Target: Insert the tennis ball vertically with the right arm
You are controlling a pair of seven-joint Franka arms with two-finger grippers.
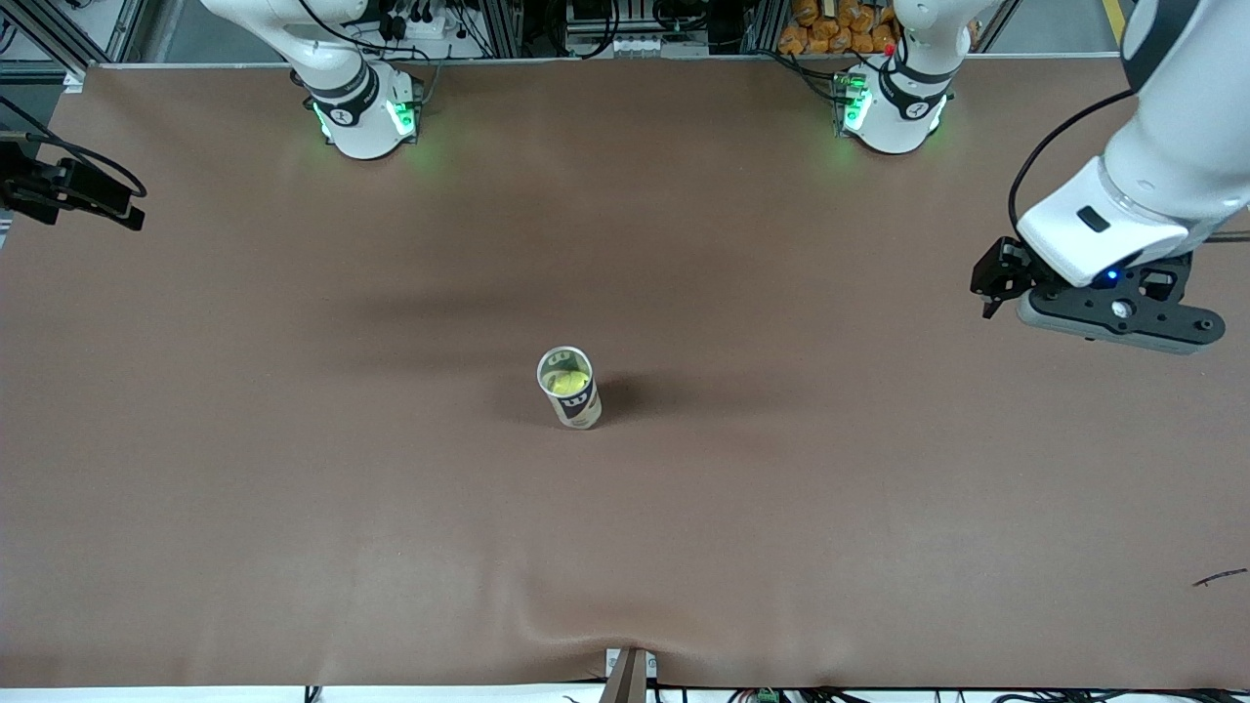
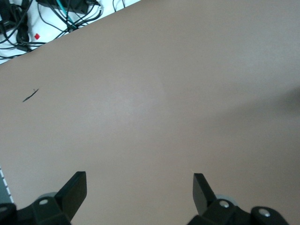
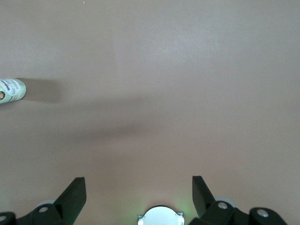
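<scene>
Tennis ball (image 1: 567, 382) sits inside the can (image 1: 569, 389), which stands upright mid-bench (image 1: 293, 488), open top up. Left claw (image 2: 139, 187) hangs wide and empty over the left arm's end of the bench. Right claw (image 3: 139, 187) is also wide and empty, up over bare bench near its own base (image 3: 159, 216), can well apart.

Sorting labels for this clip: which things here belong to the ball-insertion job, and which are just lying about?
Job:
- tennis ball, already in the can
- can, upright mid-table
- right gripper, open

Lying about:
- left gripper, open, waiting
- dark scrap on the table
</scene>
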